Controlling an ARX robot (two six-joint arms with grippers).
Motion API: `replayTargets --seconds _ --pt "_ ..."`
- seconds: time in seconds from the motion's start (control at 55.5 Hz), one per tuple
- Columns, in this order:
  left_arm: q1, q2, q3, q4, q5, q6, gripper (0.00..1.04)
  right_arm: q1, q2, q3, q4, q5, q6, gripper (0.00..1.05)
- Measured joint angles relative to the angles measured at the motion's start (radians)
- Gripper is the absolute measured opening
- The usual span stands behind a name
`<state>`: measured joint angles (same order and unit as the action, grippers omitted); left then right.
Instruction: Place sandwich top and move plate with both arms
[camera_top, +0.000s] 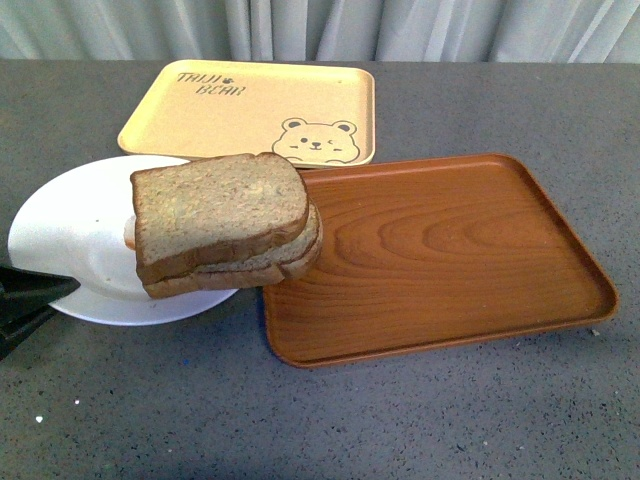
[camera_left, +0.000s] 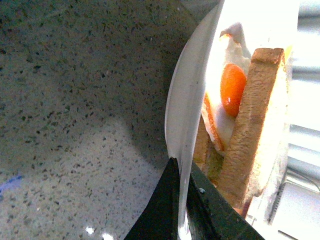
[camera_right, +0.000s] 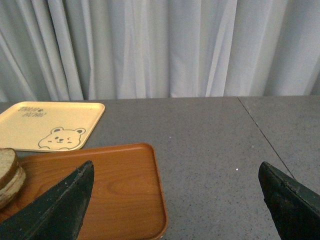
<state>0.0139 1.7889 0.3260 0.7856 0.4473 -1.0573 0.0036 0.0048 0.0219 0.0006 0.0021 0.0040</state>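
Note:
The sandwich top (camera_top: 218, 208) lies on the lower slice, stacked on the right part of the white plate (camera_top: 60, 225). The stack's right end overhangs the left rim of the brown wooden tray (camera_top: 440, 255). My left gripper (camera_top: 40, 292) pokes in at the far left, shut on the plate's near-left rim. In the left wrist view its black jaws (camera_left: 180, 200) pinch the thin plate edge (camera_left: 187, 100), with the sandwich top (camera_left: 255, 120) and a fried egg (camera_left: 232, 90) beyond. My right gripper (camera_right: 175, 172) is open and empty above the table beside the wooden tray (camera_right: 120, 190). It does not show in the front view.
A yellow bear-printed tray (camera_top: 250, 110) sits behind the plate, close to the wooden tray's far left corner. A grey curtain (camera_right: 160, 45) hangs behind the table's back edge. Speckled grey tabletop (camera_top: 330, 420) runs in front of both trays.

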Motion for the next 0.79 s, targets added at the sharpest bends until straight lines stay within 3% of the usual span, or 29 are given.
replayTargets --seconds 0.234,0.793 --pt "-0.013 -0.095 0.026 -0.103 -0.005 -0.072 0.02 0.000 0.000 0.000 0.000 0.000 0.000 0.96" --pt "-0.122 -0.003 0.367 -0.174 -0.052 -0.173 0.02 0.000 0.000 0.000 0.000 0.000 0.000 0.96"
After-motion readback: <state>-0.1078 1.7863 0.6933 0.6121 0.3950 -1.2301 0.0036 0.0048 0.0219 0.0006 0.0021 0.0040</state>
